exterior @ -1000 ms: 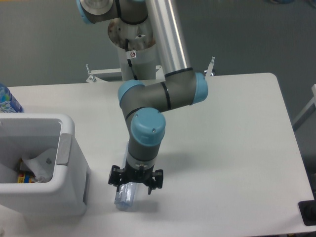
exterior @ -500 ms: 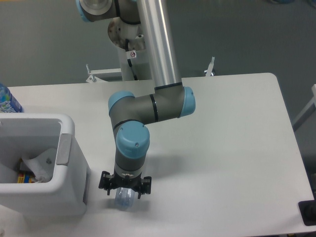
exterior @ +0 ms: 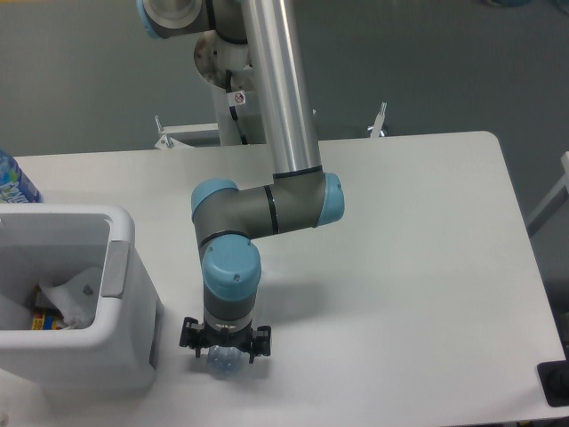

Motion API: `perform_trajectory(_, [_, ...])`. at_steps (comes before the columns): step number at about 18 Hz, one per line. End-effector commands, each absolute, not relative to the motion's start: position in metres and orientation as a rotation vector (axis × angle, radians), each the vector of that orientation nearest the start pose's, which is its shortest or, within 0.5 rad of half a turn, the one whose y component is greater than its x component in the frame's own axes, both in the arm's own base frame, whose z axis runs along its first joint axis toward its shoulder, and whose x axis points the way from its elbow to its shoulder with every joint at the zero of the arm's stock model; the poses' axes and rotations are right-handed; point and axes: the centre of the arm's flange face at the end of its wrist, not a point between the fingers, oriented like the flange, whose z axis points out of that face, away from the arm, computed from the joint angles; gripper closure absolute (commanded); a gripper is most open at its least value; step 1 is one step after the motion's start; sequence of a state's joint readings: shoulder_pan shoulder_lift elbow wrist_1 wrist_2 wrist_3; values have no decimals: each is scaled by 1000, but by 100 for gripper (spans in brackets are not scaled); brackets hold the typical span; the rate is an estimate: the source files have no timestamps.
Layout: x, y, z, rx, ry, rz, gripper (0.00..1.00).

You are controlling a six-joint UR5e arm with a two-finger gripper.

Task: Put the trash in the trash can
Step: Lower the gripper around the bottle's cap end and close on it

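The crushed clear bottle [exterior: 223,361] lies on the white table near the front edge, just right of the trash can [exterior: 122,233]. Only its bluish end shows from under my gripper [exterior: 224,349]. The gripper points straight down over the bottle, with its black knuckles spread wide to both sides, so it looks open. The fingertips show just below the knuckles. The crumpled white wrapper [exterior: 73,301] lies inside the white trash can, at the left of the view.
An uncrushed bottle with a blue-and-white label [exterior: 12,181] stands behind the trash can at the far left edge. Something yellow and red [exterior: 42,319] lies in the can beside the wrapper. The table's front edge is close below the gripper.
The arm has swung left and down. The gripper now sits low over the bottle and covers most of it. The bottle itself has stayed in place.
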State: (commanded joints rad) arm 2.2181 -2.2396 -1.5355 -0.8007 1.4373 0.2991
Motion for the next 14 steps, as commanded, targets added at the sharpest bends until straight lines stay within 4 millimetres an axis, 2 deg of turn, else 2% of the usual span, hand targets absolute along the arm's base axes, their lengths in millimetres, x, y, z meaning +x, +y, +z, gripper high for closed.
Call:
perform_trajectory(4, [-300, 639, 182, -2920, -501, -64, 29])
perform_trajectory(5, [-301, 639, 184, -2923, -503, -44, 32])
perform_trajectory(14, [-296, 638, 185, -2932, -492, -26, 33])
